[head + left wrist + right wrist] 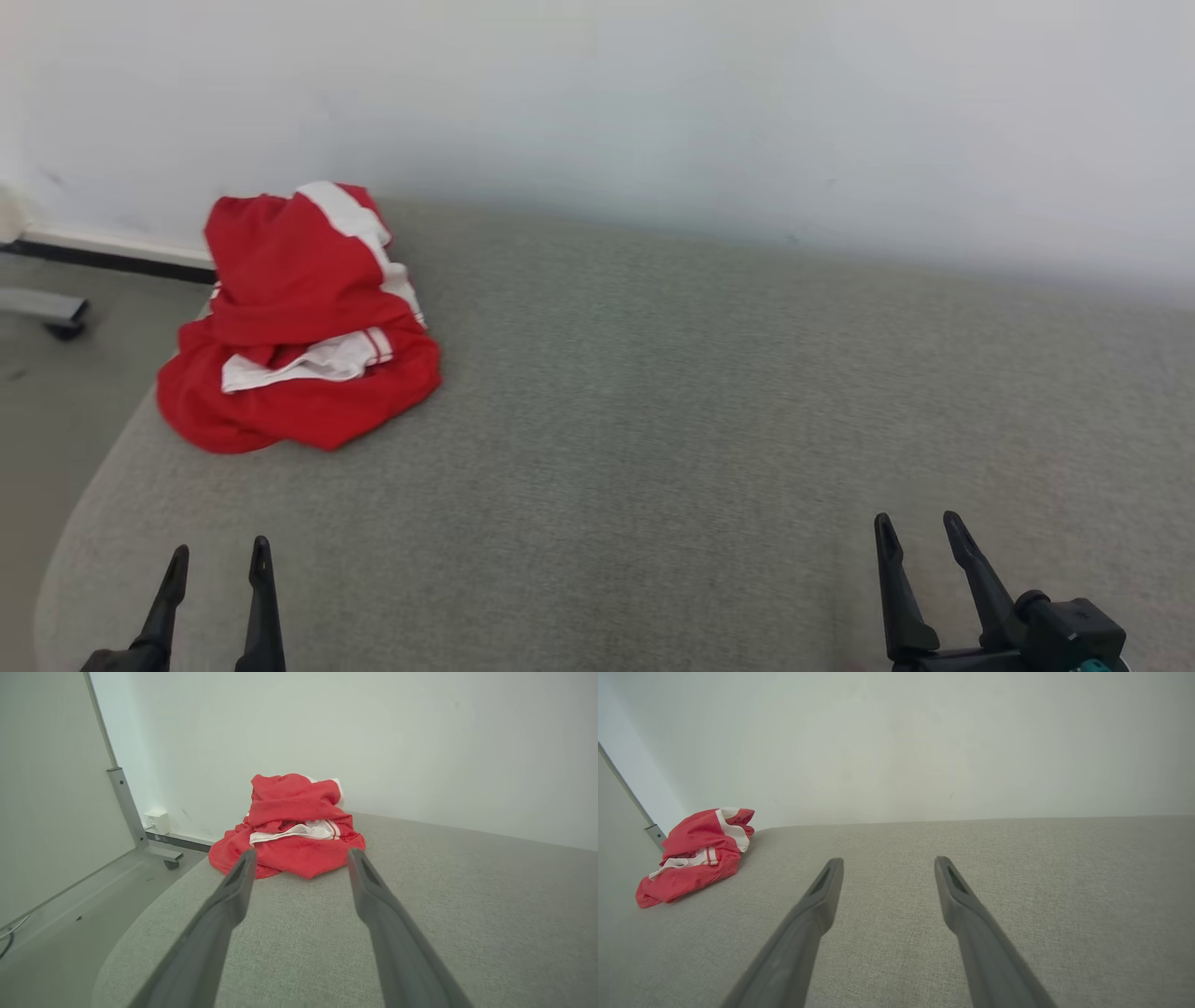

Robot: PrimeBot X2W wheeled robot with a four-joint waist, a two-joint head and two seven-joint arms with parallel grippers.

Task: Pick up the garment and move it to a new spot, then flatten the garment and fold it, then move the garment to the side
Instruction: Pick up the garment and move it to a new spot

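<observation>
The red garment (pixel 299 355) with white bands lies crumpled in a heap at the far left corner of the grey tabletop (pixel 653 420), close to the white wall (pixel 653 93). The left hand (pixel 219 548) is at the near left, its two fingers apart and holding nothing, pointing toward the garment. The right hand (pixel 916 518) is at the near right, fingers also apart and empty, well apart from the garment.
</observation>
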